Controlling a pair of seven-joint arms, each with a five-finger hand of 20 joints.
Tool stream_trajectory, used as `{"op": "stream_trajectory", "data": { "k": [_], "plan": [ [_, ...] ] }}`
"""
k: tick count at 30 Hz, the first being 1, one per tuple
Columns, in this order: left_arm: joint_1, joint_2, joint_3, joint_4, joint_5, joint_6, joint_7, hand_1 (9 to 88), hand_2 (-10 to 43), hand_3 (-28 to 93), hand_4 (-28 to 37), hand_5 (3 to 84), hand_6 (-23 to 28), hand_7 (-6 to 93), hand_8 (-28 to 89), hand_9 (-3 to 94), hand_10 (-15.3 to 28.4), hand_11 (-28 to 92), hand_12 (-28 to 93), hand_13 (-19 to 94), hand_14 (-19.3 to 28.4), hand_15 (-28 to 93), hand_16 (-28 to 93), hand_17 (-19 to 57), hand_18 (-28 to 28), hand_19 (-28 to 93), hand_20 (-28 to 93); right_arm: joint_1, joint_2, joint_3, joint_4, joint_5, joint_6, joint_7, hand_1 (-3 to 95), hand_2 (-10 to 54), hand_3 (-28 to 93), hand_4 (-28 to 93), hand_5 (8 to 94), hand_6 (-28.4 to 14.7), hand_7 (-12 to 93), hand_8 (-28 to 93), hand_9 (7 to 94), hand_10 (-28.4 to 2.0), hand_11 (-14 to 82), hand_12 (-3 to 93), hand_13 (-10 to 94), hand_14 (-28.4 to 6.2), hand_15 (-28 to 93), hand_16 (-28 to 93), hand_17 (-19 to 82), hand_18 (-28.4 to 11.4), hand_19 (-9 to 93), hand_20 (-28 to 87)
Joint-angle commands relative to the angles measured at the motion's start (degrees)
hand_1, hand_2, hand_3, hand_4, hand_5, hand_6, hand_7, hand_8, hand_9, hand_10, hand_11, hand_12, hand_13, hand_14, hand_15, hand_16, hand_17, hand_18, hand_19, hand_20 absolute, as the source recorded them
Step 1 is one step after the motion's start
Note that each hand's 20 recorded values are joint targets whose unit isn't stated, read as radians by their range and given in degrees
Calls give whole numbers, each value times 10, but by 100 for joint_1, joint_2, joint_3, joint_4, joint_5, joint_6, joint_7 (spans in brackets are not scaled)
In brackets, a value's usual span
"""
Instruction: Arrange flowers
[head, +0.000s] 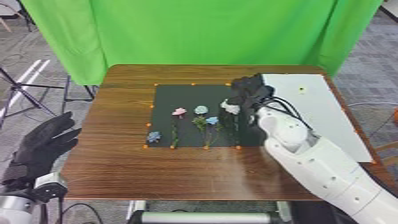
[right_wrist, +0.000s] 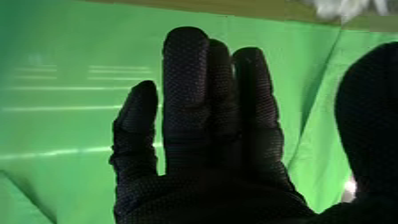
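Five flowers (head: 179, 111) lie on one dark mat (head: 175, 96) on the bench (head: 107, 170). The right hand (head: 252, 90) has straight fingers, mostly together; the left hand's (head: 37, 147) are loosely spread.

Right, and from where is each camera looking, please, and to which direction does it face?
Head view: sits on the robot's head, facing forward and down to the brown table and flowers; both arms show, with the left robot hand and right robot hand.
Right wrist view: sits on the right arm's wrist, looking past its own robot hand to the green curtain.
Shared: the right robot hand and the green curtain.
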Motion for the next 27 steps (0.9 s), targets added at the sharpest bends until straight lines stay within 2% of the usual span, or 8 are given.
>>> {"op": "stream_trajectory", "data": {
  "k": [1,3,6,8,12,16,22,27],
  "plan": [
    [107,-69,-14,-32,0,5,33,271,4,723,-269,298,23,247,-127,251,111,242,159,215,140,319,9,-84,195,432,89,63,409,254,44,55,-95,822,177,-95,835,-283,432,-8,311,-160,465,-104,263,245,490,-68,491,220,129,-198,698,538],
    [121,-73,-17,-39,9,20,41,271,4,722,-268,298,23,247,-127,251,111,242,159,215,140,319,9,-84,195,432,89,152,484,237,233,23,-147,1211,185,-95,853,-282,396,-19,305,-149,419,-117,255,251,435,-77,470,211,116,-195,681,524],
    [132,-77,-17,-40,2,40,48,271,4,723,-268,298,23,247,-128,252,112,242,159,215,140,319,10,-83,195,431,89,273,508,297,470,249,-634,1837,229,-95,892,-277,312,-35,284,-130,306,-138,206,260,320,-103,381,195,88,-190,624,462],
    [133,-88,-13,-45,-1,35,43,271,5,722,-269,298,23,247,-128,252,112,242,159,215,141,319,9,-84,195,431,89,286,539,381,629,412,-783,1962,249,-89,894,-268,242,-64,244,-100,215,-160,137,277,249,-127,293,221,60,-188,582,388],
    [143,-107,-15,-50,8,31,45,272,5,722,-269,298,23,246,-128,252,112,242,158,215,141,320,9,-83,195,431,89,250,570,454,847,517,-821,2091,268,-75,888,-270,168,-98,159,-60,136,-174,41,300,203,-149,135,263,47,-188,532,281],
    [142,-99,-20,-44,4,23,35,272,6,721,-269,299,23,246,-127,253,112,244,158,215,141,319,9,-83,194,431,89,214,579,508,997,650,-897,1832,274,-79,888,-269,164,-101,147,-52,134,-171,23,295,218,-158,59,255,50,-188,509,247],
    [113,-84,47,-29,-5,-2,10,272,7,721,-268,301,24,247,-128,254,112,245,157,215,141,321,9,-84,195,431,89,319,519,480,1338,786,-1286,1363,285,-63,897,-274,182,-86,194,-81,194,-142,64,259,343,-81,93,249,71,-177,505,219],
    [127,-76,31,-27,-7,-6,-1,272,7,721,-268,301,24,247,-127,255,112,247,157,215,142,321,8,-84,194,431,89,542,499,299,1669,1069,-1264,1217,284,-46,911,-266,197,-77,225,-97,221,-141,78,237,358,-70,103,243,75,-173,503,212]
  ]
}}
